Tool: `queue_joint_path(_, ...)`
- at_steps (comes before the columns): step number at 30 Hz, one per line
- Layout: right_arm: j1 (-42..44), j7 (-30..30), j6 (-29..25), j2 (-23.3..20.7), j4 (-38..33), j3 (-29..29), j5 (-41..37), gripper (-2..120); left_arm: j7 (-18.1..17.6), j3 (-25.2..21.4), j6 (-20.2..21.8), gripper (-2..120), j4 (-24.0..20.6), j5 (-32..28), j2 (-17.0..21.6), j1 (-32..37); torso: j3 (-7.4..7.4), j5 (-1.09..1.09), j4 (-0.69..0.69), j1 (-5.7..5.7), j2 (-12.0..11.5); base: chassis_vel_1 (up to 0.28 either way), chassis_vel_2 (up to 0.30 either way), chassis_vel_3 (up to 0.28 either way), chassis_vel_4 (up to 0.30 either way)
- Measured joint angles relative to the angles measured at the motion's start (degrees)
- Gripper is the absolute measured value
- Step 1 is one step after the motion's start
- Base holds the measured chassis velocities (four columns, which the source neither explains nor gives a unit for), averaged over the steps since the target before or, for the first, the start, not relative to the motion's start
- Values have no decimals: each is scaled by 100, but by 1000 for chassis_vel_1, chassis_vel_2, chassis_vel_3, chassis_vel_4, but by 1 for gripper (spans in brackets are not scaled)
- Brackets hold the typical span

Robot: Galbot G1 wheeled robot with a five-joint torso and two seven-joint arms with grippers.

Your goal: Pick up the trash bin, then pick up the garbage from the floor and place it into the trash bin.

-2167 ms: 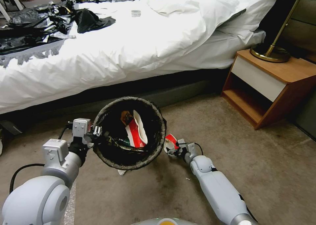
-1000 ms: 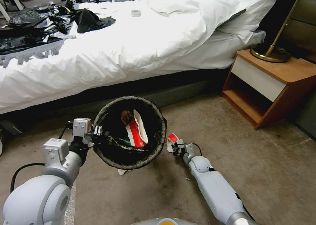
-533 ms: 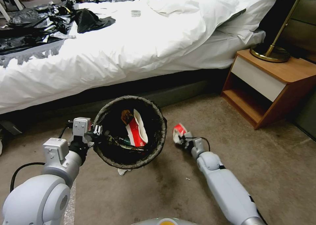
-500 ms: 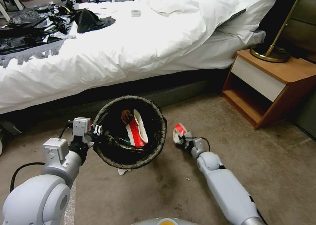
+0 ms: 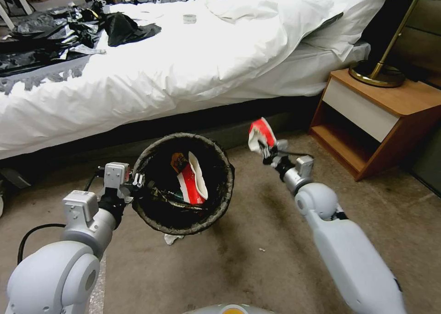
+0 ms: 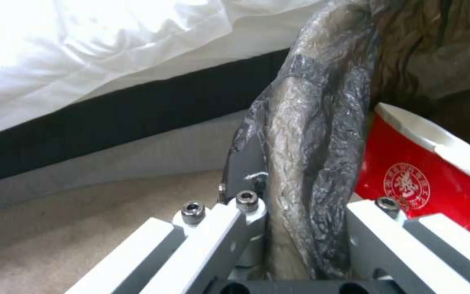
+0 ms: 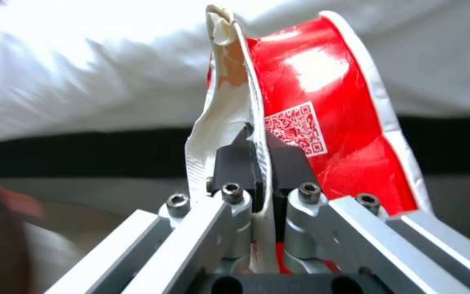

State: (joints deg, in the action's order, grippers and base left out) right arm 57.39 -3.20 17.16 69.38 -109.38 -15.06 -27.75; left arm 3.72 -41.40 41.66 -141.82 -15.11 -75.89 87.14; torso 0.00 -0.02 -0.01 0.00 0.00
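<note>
Beside the trash bin [image 5: 183,222], red-and-white packaging [image 5: 261,134] in right end effector [image 5: 265,149].

Counts as I see them from the head and wrist cameras

I count one round trash bin with a dark bag liner [image 5: 183,222], two grippers, the left gripper [image 5: 137,185] clamped on its rim and the right gripper [image 5: 266,148] pinching one red-and-white paper packaging piece [image 5: 261,132]; inside the bin I count one more red-and-white paper piece [image 5: 190,185] and one small brown wrapper [image 5: 177,160], one white paper scrap on the floor [image 5: 171,239], one wooden nightstand [image 5: 390,121], one brass lamp [image 5: 381,70], one white bed [image 5: 183,66]
</note>
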Motion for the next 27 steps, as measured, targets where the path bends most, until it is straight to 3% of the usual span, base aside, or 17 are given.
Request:
queue_joint_path(3,20,67,258,-61,-889,154,-153,0,2,29,9,1,47,12,5,-41,0,0,0,0,0,0,0,0,0)
queue_joint_path(12,-108,18,742,-54,-1984,871,-371,0,2,111,31,1,97,59,9,-61,0,1,1,0,0,0,0,0,0)
queue_joint_path(20,-10,-116,790,-163,-1984,1543,-168,0,2,113,46,1,92,71,2,-57,0,2,1,0,0,0,0,0,0)
queue_joint_path(27,223,-222,749,-215,-1935,1705,23,0,1,123,48,1,73,77,-13,-66,0,2,0,0,0,0,0,0,0)
